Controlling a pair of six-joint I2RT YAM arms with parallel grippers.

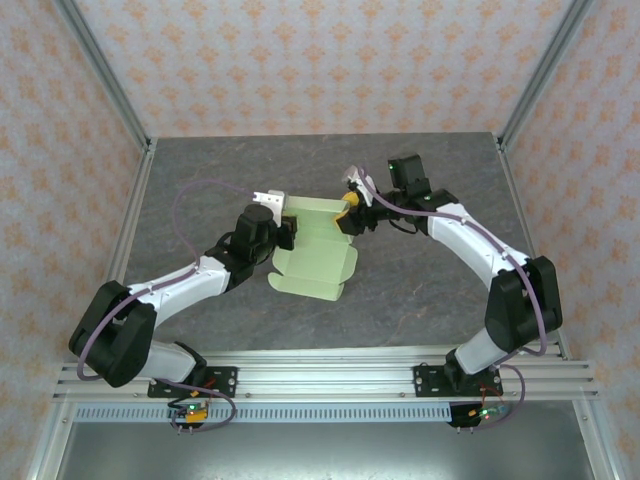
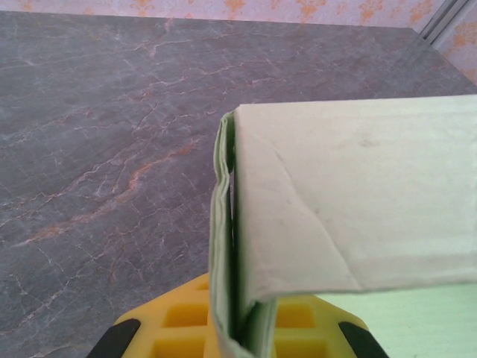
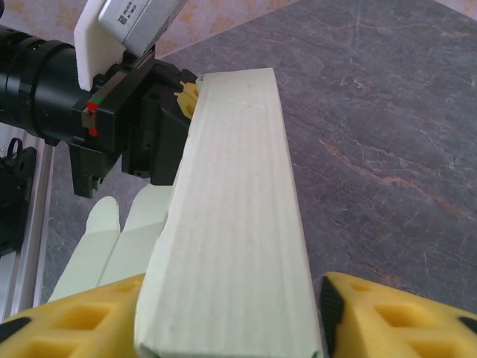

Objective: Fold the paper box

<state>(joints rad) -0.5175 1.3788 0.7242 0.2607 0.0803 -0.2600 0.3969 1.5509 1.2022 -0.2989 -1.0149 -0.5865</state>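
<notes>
Overhead, the paper box [image 1: 312,255] is near the middle of the grey marbled desk [image 1: 420,290], between my two arms. Patterned walls [image 1: 320,60] close in the desk. Slanting metal posts [image 1: 103,70] stand at the far corners, and a metal rail [image 1: 320,365] runs along the near edge where the arms are bolted. A purple cable [image 1: 200,187] loops out from the left arm, apart from the box.

The box is half made. Its wide panel is held tilted above the desk with rounded tabs pointing to the near side, and its far strip is raised as a wall.

The left gripper [image 1: 287,232] is closed down on the left end of that wall. On its wrist view, the folded card edge runs down between the yellow fingers [image 2: 179,328] and is pinched there.

The right gripper [image 1: 350,214] has the right end of the wall. Its yellow fingers [image 3: 402,321] sit wide apart, one against each side of the strip.

Looking along the strip from the right wrist, I see the left arm's black wrist block and its white camera [image 3: 123,26] right at the far end, close against the card.
</notes>
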